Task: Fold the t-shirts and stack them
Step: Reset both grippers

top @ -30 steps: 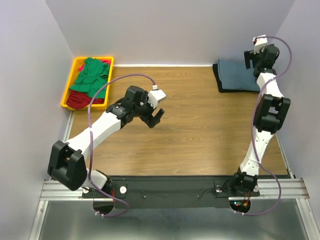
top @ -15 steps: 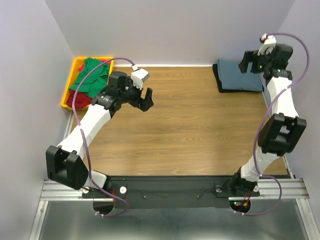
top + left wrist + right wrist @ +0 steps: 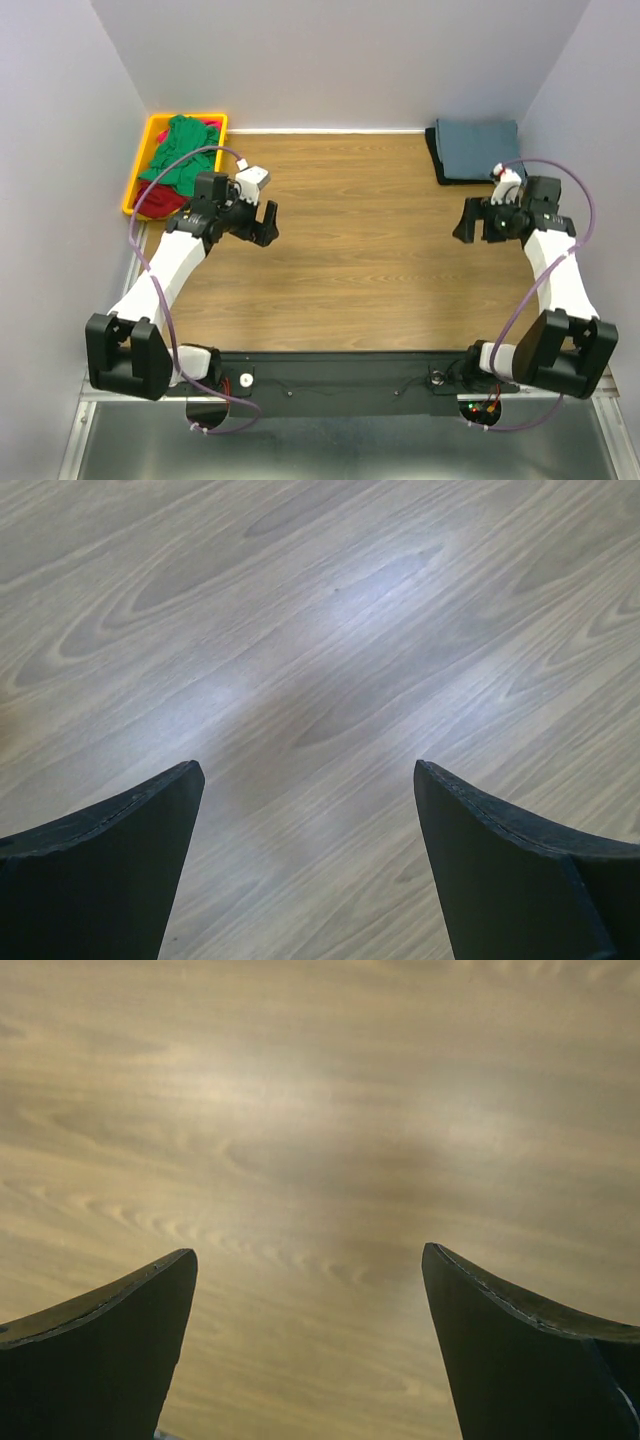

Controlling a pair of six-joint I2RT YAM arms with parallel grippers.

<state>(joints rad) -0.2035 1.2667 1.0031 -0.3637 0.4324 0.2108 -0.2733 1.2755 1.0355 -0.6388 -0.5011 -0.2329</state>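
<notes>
A folded slate blue-grey t-shirt (image 3: 478, 148) lies on a folded black t-shirt (image 3: 435, 158) at the table's far right corner. A crumpled green t-shirt (image 3: 180, 152) lies on a red t-shirt (image 3: 158, 198) in the yellow tray (image 3: 134, 190) at the far left. My left gripper (image 3: 266, 222) is open and empty over bare wood, right of the tray; it also shows in the left wrist view (image 3: 308, 780). My right gripper (image 3: 464, 222) is open and empty over bare wood, in front of the folded stack; it also shows in the right wrist view (image 3: 308, 1260).
The wooden table (image 3: 360, 250) is bounded by grey walls at the back and on both sides. Purple cables loop over both arms. A black base bar (image 3: 340, 372) runs along the near edge.
My left gripper has swung left and back towards the tray. My right gripper has come down and forward from above the folded stack to the open wood in front of it.
</notes>
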